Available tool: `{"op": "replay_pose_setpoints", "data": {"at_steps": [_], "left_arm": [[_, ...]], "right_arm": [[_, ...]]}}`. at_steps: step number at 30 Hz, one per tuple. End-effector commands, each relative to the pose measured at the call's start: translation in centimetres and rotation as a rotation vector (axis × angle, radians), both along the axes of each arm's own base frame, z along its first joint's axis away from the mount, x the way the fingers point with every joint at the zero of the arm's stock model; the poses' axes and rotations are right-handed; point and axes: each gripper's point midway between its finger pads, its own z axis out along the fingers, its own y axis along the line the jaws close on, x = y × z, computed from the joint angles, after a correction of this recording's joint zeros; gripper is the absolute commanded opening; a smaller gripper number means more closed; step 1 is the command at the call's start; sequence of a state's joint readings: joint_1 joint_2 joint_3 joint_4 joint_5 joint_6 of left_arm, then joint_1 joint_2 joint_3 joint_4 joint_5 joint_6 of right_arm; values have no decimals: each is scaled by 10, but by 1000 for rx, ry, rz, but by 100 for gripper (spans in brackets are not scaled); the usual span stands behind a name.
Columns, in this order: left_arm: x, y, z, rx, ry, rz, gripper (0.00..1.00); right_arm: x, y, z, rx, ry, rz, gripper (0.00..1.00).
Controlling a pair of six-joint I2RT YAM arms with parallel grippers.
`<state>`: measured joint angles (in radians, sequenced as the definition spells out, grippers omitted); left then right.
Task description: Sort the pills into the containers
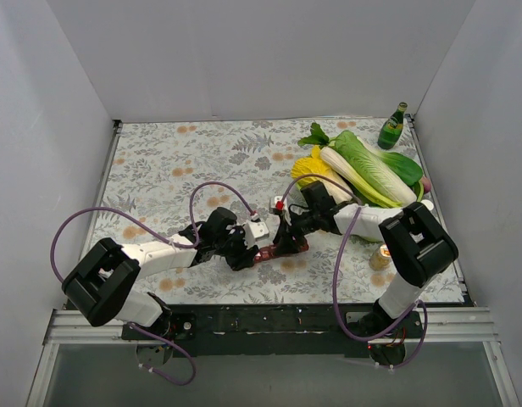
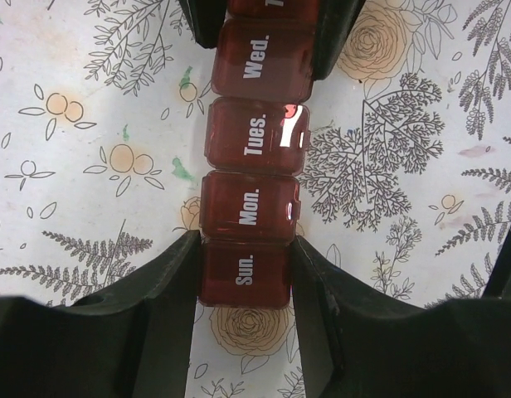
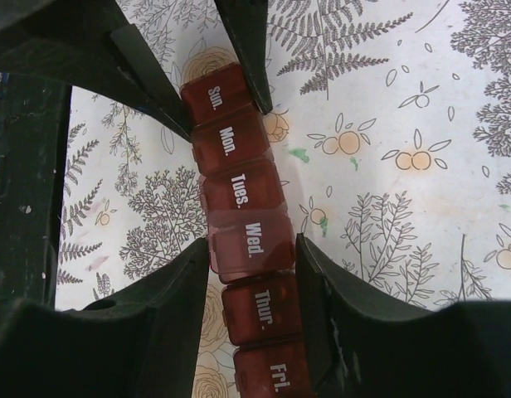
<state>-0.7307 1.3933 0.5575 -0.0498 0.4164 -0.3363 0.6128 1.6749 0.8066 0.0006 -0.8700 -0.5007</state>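
Counter (image 1: 159, 161): covered with a floral cloth. Leafy greens (image 1: 371, 165) are piled at far right, with a green bottle (image 1: 393, 127) upright behind them near the back corner. Left gripper (image 2: 243, 257): fingers pressed on both sides of the Sun. end of the containers (image 2: 251, 186), clamped. Right gripper (image 3: 251, 249): fingers around the Wed. cell, opening. The containers strip lies flat on the counter, front centre, between the two arms; labels Sun. to Fri. readable. Small jar (image 1: 381, 254) beside the right arm, apart from the strip.
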Motion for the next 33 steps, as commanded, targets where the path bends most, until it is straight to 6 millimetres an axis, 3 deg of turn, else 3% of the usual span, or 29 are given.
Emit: {"op": "replay_pose_setpoints", "data": {"at_steps": [1,12,16,20,25,28,33], "left_arm": [[4,-3,7,-8,-45,-5,5],[1,-3,0,11,-21,-15,5],[1,-4,0,13,-16,-15,5],[3,-4,1,15,-19,-7,6],[7,-4,1,18,-26,17,7],[12,-3,3,22,-35,47,13],[22,-3,11,16,-62,97,43]], "right_arm": [[17,6,12,8,17,-63,52],[49,11,19,-13,14,-205,54],[62,14,19,-27,12,-260,51],[82,12,13,-81,-15,-341,45],[85,11,-2,-139,-11,-367,44],[82,14,6,-127,-13,-344,50],[78,12,43,-51,-65,-276,63]]}}
